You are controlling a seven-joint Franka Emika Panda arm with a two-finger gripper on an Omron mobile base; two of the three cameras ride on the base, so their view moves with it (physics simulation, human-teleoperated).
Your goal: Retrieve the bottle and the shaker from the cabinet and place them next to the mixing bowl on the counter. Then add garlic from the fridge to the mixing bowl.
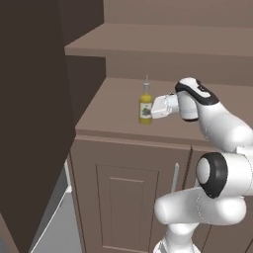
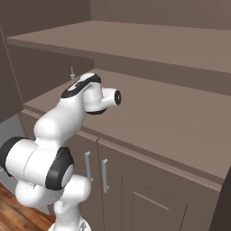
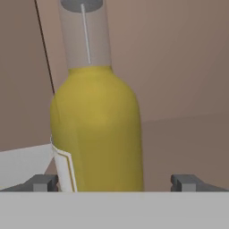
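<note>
Yellow glossy bottle [image 3: 96, 129], rounded shoulders, thin grey spout neck; upright on plain brown cabinet [image 1: 118, 123] shelf, long axis vertical, spout up. Gripper [image 3: 115, 182] jaws spread wide, flanking bottle base, tips apart from it, holding nothing.

A tall, dark brown panel [image 1: 29, 113] fills the left of the left base view, standing in shadow. Below the open shelves, taupe-brown panelled lower doors [image 1: 129, 197] close the front, each with a slim silver bar handle [image 2: 104, 176] set upright; two such handles stand close together in the right base view. A pale grey surface [image 1: 62, 222] with a light edge slants down beside the dark panel. At the lower left of the right base view lies a strip of reddish-brown wooden plank floor [image 2: 16, 212]. The light is soft and even, with faint shading under each board
</note>
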